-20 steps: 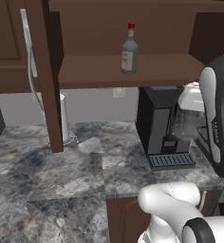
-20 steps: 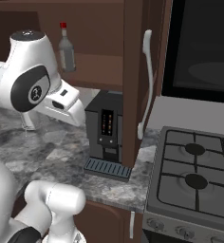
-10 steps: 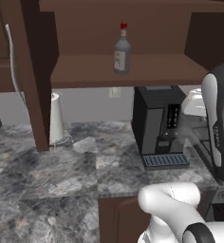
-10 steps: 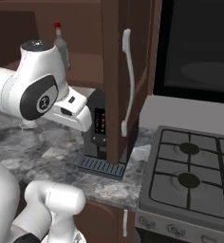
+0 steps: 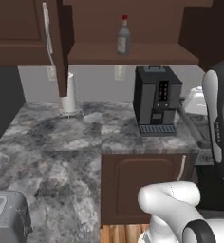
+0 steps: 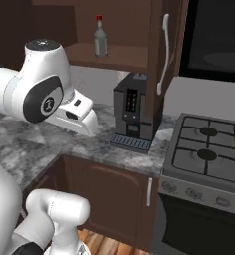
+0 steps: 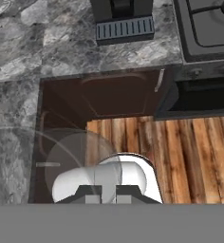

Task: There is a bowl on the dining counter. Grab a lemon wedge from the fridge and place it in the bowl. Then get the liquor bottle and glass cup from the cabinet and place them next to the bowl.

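The liquor bottle (image 5: pixel 124 35) (image 6: pixel 100 37), clear with a red cap, stands alone on the shelf of the open cabinet (image 5: pixel 133 54) (image 6: pixel 114 56). In the hand view my gripper (image 7: pixel 109 192) points down at the floor. A faint translucent round shape, the glass cup (image 7: pixel 69 161), hangs at its fingertips, and the jaws are shut on its wall. My white hand (image 6: pixel 84 117) hovers in front of the counter, left of the coffee machine. The bowl, dining counter, fridge and lemon wedge are out of view.
A black coffee machine (image 5: pixel 156 99) (image 6: pixel 132 112) stands on the grey marbled counter (image 5: pixel 61 142). A tall white cylinder (image 5: pixel 69 95) sits under the open cabinet door (image 5: pixel 54 47). A gas stove (image 6: pixel 204 154) is to the right. Wooden floor (image 7: pixel 180 152) lies below.
The whole picture has shifted: the base has backed away from the counter, so the lower cabinet front and more of the stove show. My hand has dropped a little, still shut.
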Robot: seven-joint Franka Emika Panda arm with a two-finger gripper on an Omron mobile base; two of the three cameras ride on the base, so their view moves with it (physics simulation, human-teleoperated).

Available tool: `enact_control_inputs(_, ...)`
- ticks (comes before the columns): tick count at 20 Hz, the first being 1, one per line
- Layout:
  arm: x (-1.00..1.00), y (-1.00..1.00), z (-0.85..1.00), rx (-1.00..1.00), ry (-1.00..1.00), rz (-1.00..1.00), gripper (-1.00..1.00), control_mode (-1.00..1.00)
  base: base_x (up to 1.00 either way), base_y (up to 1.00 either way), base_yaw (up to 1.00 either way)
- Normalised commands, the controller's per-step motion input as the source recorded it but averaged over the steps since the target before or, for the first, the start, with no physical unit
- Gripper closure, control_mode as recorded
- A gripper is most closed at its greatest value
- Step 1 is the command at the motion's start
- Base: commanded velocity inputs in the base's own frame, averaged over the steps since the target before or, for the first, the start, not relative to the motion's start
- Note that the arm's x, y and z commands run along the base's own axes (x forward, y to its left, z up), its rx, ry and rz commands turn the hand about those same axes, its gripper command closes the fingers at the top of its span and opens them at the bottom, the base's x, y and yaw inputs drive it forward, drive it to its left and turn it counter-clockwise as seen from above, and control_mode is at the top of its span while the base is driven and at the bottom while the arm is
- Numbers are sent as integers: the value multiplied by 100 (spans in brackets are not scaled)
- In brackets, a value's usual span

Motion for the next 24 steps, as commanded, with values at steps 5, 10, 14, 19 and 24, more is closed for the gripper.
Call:
enact_control_inputs(5, 0, 0, 0, 0, 0, 0, 100, 100, -100, 13, 44)
enact_control_inputs(10, 0, 0, 0, 0, 0, 0, 100, 100, -100, 12, 67)
enact_control_inputs(14, 0, 0, 0, 0, 0, 0, 100, 100, -100, 14, 79)
enact_control_inputs(19, 0, 0, 0, 0, 0, 0, 100, 100, -97, 31, 81)
enact_control_inputs(24, 0, 0, 0, 0, 0, 0, 100, 100, -77, 66, 77)
